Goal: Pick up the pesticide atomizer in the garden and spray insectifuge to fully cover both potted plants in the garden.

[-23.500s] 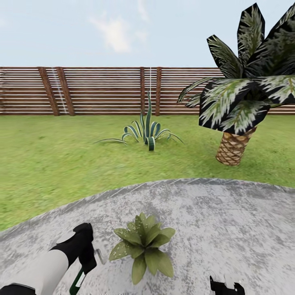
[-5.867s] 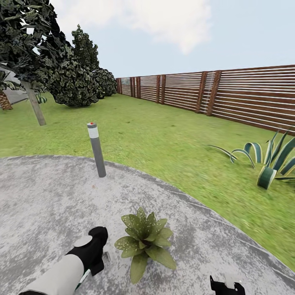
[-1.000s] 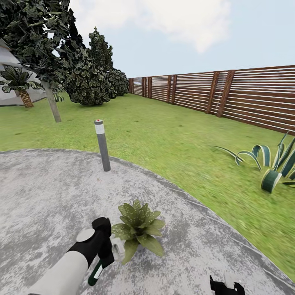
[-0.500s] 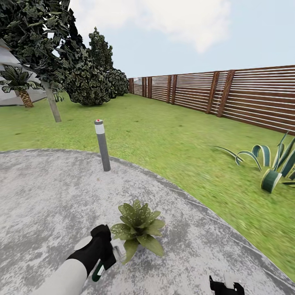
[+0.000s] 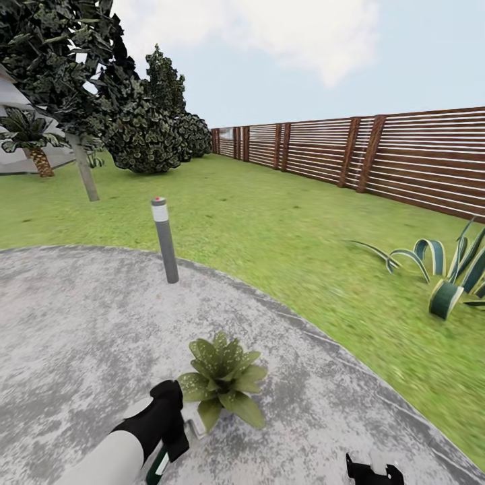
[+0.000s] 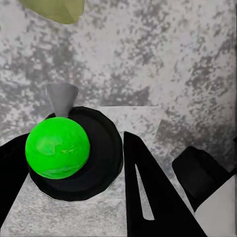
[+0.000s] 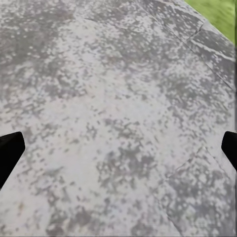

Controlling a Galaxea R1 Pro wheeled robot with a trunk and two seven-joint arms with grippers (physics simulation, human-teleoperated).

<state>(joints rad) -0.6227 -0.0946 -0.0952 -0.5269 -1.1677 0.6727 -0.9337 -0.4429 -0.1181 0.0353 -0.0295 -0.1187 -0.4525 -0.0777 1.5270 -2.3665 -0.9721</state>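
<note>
One potted plant (image 5: 222,382), a low rosette of speckled green leaves, stands on the grey paved patio (image 5: 81,323) of the garden. My left gripper (image 5: 174,434) hangs just beside it and is shut on the pesticide atomizer (image 5: 160,463). In the left wrist view the atomizer (image 6: 58,147) shows a bright green ball on a black disc. Its grey nozzle cone (image 6: 61,97) points toward a leaf (image 6: 54,7), with the left gripper (image 6: 74,153) around the body. My right gripper (image 5: 372,473) is low at the right, and in its own view it (image 7: 118,148) stands open over bare paving.
A grey bollard light (image 5: 164,239) stands at the patio's far edge. Lawn (image 5: 283,236) lies beyond, with a striped agave (image 5: 448,273) at the right. A brown slatted fence (image 5: 377,158) runs along the back, and trees (image 5: 74,87) stand at the left.
My left arm has drawn back and down with the atomizer, staying beside the plant. The whole view has shifted slightly. The right gripper has kept its place.
</note>
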